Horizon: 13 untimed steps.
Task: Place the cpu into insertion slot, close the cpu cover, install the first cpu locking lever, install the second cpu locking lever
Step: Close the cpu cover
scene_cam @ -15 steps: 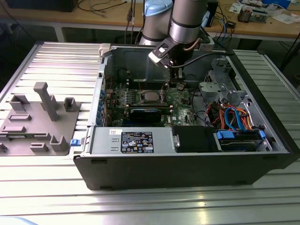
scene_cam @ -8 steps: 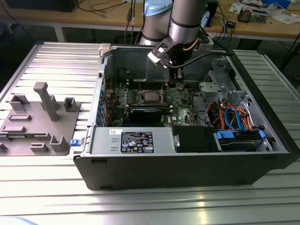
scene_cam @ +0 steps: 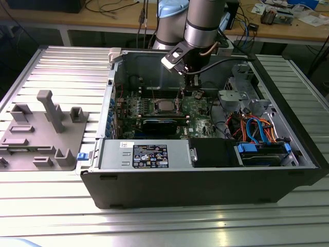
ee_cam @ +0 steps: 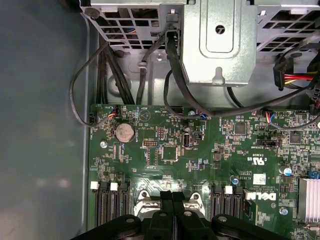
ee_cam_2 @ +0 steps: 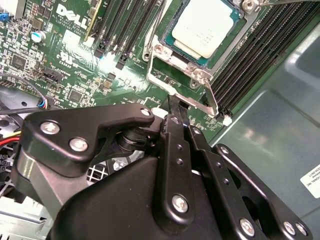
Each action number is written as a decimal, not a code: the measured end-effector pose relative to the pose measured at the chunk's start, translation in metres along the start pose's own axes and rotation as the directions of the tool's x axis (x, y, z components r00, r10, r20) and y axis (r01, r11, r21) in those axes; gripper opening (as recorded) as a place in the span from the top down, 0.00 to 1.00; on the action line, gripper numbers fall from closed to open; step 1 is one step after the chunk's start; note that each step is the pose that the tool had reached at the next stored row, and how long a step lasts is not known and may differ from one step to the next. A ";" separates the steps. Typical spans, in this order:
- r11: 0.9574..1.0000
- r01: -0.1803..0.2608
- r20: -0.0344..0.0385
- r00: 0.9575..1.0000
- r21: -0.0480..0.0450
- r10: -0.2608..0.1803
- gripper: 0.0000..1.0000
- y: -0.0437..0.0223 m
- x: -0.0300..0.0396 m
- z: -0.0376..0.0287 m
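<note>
Slatted tabletop [scene_cam: 51,67] carries an open computer case [scene_cam: 205,185]; a grey fixture tray [scene_cam: 41,139] lies on it at the exterior view's left. Green motherboard [ee_cam: 200,160] lies flat inside the case. The end effector [ee_cam_2: 172,107] is clenched, fingers together with nothing seen between them, its tip just beside the insertion slot [scene_cam: 156,106]. The cpu [ee_cam_2: 205,25] sits in that slot, with the cpu cover [ee_cam_2: 172,62] raised open beside it.

Silver cpu [ee_cam_2: 204,27] seated flat in insertion slot [ee_cam_2: 176,71]
</note>
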<state>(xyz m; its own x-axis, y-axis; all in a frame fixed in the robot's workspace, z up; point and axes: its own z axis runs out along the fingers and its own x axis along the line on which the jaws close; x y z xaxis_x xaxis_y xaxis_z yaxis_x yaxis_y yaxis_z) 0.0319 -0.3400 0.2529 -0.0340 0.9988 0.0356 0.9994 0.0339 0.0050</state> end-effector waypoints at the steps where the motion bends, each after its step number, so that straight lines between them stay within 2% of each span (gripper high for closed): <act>1: 1.000 0.000 0.000 1.000 0.000 0.000 0.89 -0.0002 0.0000 0.0000; 13: 1.000 0.000 0.000 1.000 0.000 0.000 0.89 -0.0037 0.0000 0.0000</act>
<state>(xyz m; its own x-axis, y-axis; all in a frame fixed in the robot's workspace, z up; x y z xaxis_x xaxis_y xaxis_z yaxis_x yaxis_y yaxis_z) 0.0281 -0.3401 0.2529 -0.0342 0.9988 0.0357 0.9994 0.0340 0.0050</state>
